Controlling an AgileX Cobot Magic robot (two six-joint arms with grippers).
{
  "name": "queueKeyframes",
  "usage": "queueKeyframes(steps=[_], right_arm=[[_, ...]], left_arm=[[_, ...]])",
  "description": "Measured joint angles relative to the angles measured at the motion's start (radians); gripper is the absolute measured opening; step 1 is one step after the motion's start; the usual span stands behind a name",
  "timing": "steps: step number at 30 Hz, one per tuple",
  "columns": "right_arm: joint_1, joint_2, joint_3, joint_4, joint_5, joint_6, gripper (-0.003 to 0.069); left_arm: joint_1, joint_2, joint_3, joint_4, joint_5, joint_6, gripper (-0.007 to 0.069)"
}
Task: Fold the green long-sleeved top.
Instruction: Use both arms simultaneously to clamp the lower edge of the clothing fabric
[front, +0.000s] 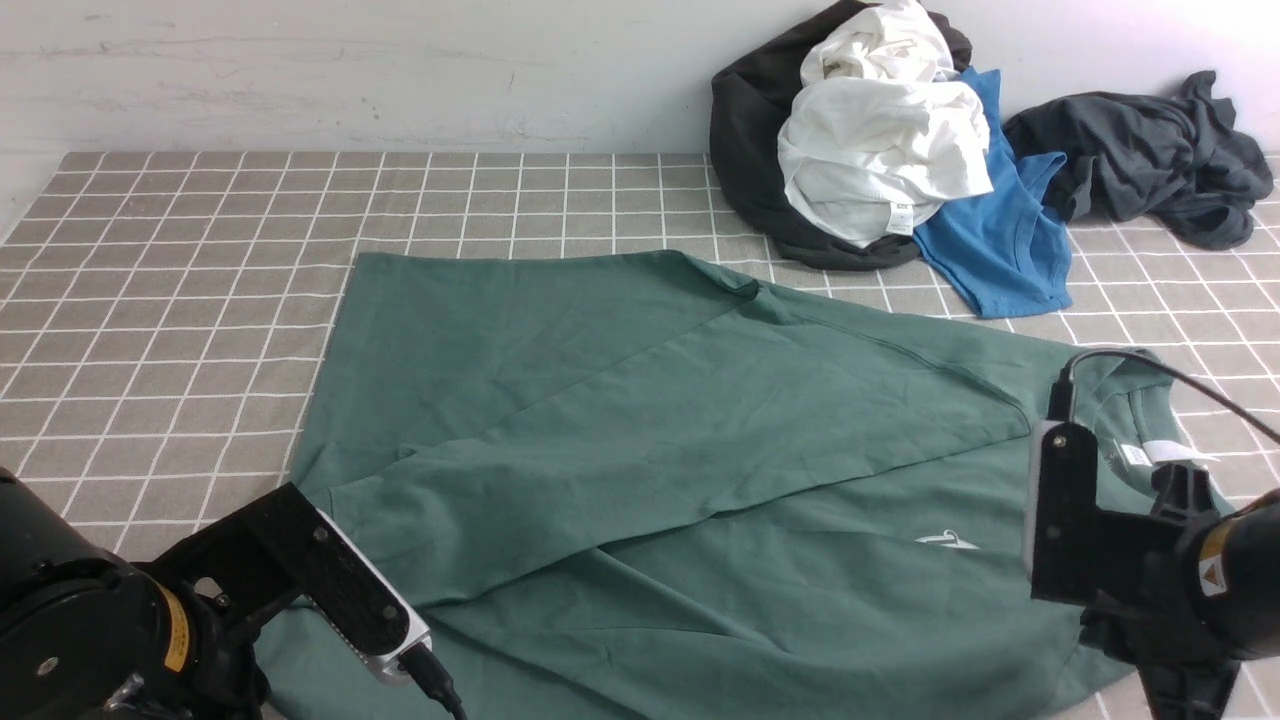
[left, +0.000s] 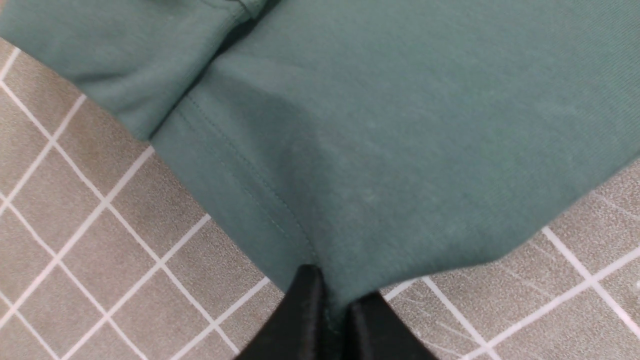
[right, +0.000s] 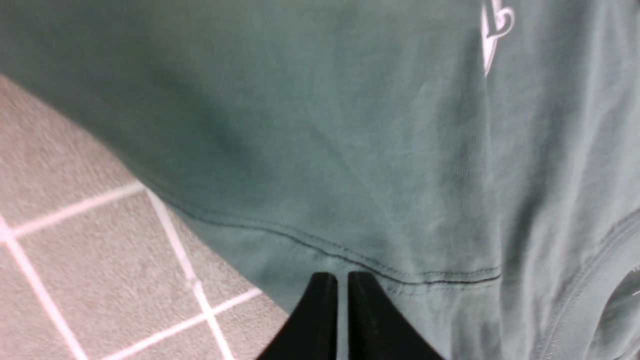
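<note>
With twelve o'clock pointing straight ahead of me across the table (front: 180, 300), I have the green long-sleeved top (front: 600, 400) spread over the middle, reaching down to six o'clock on my own side. One far corner lies towards ten o'clock, and the collar, with its white neck label (front: 1135, 455), is at three. A broad layer of the cloth lies over the body, its loose edge running from about three o'clock down towards eight. The small white chest logo (front: 945, 540) shows at four, on the wrinkled part below that edge.

My left pincer (left: 335, 305), at eight o'clock, is clenched on the top; the cloth gathers into a narrow bunch between its tips, beside a stitched seam. My right pincer (right: 342, 290) is at four o'clock, its tips a narrow gap apart, with green cloth showing between them close to another seam. The fabric there is not bunched, and I cannot tell whether I have any of it pinched.

Towards one o'clock, near the wall (front: 400, 70), a white garment (front: 880, 150) is heaped on a black one (front: 745, 130), with a bright blue garment (front: 1010, 240) just beside them. A crumpled dark grey garment (front: 1150, 150) lies at two o'clock, touching the blue one.
</note>
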Motion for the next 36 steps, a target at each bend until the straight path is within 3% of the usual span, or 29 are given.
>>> queueKeyframes(steps=[1, 5, 8, 14, 20, 22, 23, 26, 27, 28, 29, 31, 36], right_arm=[[0.0, 0.003, 0.0, -0.001, 0.002, -0.001, 0.0084], [0.0, 0.056, 0.0, -0.006, 0.007, -0.033, 0.0288], [0.0, 0.086, 0.0, -0.008, 0.005, -0.071, 0.0363], [0.0, 0.131, 0.0, 0.053, -0.025, -0.193, 0.0399], [0.0, 0.146, -0.001, 0.116, -0.028, -0.243, 0.0313], [0.0, 0.146, -0.001, 0.13, -0.023, -0.236, 0.0236], [0.0, 0.145, -0.001, 0.152, -0.029, -0.228, 0.0151], [0.0, 0.113, 0.0, 0.193, -0.039, -0.194, 0.0029], [0.0, 0.109, 0.0, 0.193, -0.039, -0.19, 0.0025], [0.0, 0.064, 0.0, 0.204, -0.039, -0.149, 0.0005], [0.0, 0.059, -0.001, 0.204, -0.039, -0.143, 0.0004], [-0.005, 0.002, -0.023, 0.206, -0.013, -0.038, 0.0001], [-0.018, 0.008, -0.153, 0.195, 0.028, 0.16, 0.0001]], left_arm=[[0.0, 0.0, 0.0, 0.0, 0.0, -0.001, 0.0009], [0.0, 0.0, 0.0, 0.0, 0.0, -0.001, 0.0009], [0.0, 0.0, 0.0, -0.001, 0.0, -0.001, 0.0009], [0.0, 0.0, 0.0, -0.008, 0.0, -0.001, 0.0009], [0.0, 0.0, 0.0, -0.027, 0.0, -0.001, 0.0009], [0.0, -0.001, 0.0, -0.028, 0.0, -0.01, 0.0009], [0.0, -0.005, 0.0, -0.028, 0.0, -0.029, 0.0009], [0.0, -0.041, -0.007, -0.015, 0.0, -0.134, 0.0009], [0.0, -0.041, -0.008, -0.014, 0.0, -0.134, 0.0009], [0.0, -0.079, -0.019, 0.014, -0.005, -0.236, 0.0009], [0.0, -0.079, -0.02, 0.018, -0.004, -0.247, 0.0009], [0.0, -0.126, -0.04, 0.078, -0.02, -0.374, 0.0009], [0.014, -0.096, -0.18, 0.206, -0.048, -0.546, 0.0009]])
